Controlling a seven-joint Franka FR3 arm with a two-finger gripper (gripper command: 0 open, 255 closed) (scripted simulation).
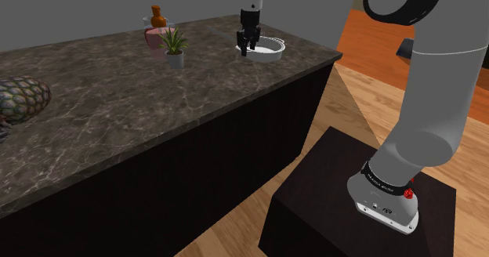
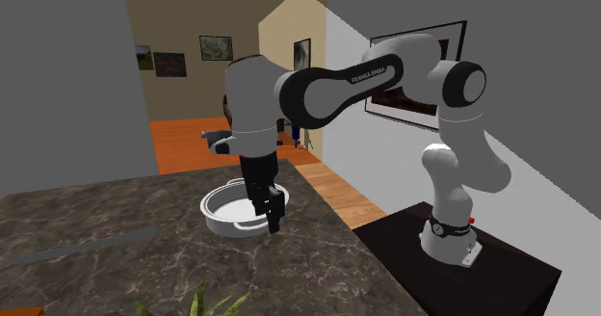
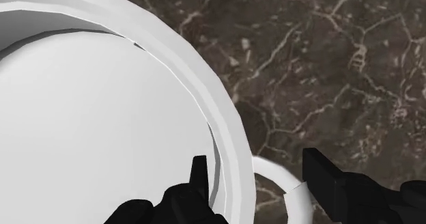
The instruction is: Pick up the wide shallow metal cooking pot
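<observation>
Counter (image 1: 117, 114) of dark marbled stone runs across the room, with wooden floor behind its far end. White arm (image 1: 431, 99) rises from the dark box stand (image 1: 329, 193) and reaches over to the far corner of the counter. On that corner, close to the edge, sits the wide shallow pot (image 1: 268, 50), drawn plain white, upright and with nothing inside. Further along the counter, well apart from the pot, a patterned egg-shaped object (image 1: 19, 99) lies near the shoulder view's left edge. A small potted plant (image 1: 174, 48) stands just in front of a pink vessel (image 1: 154, 36). The black gripper (image 3: 256, 160) points down at the rim of the pot. Its fingers stand wide apart: one finger is inside the pot wall, the other is outside, and the rim with the small loop handle (image 3: 280, 175) is between them, not clasped
</observation>
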